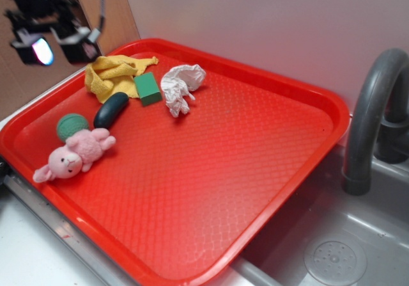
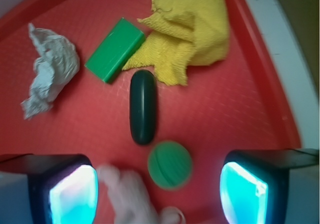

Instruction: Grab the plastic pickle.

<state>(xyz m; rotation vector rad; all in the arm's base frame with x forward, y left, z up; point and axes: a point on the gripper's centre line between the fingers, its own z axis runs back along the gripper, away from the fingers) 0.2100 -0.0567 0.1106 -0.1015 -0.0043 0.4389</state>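
The plastic pickle [image 1: 110,110] is a dark green glossy oblong lying on the red tray [image 1: 255,145] near its far left, between a yellow cloth and a pink plush bunny. In the wrist view the pickle [image 2: 143,106] lies lengthwise ahead of the fingers. My gripper [image 1: 56,43] hangs in the air above the tray's far left corner, well above the pickle. It is open and empty [image 2: 159,194], with wide-apart fingers [image 2: 72,196].
Around the pickle lie a lighter green knitted ball [image 1: 71,126], a pink plush bunny [image 1: 75,155], a bright green block [image 1: 148,88], a yellow cloth [image 1: 114,73] and a crumpled white cloth [image 1: 181,87]. A grey faucet [image 1: 374,113] and sink stand at the right.
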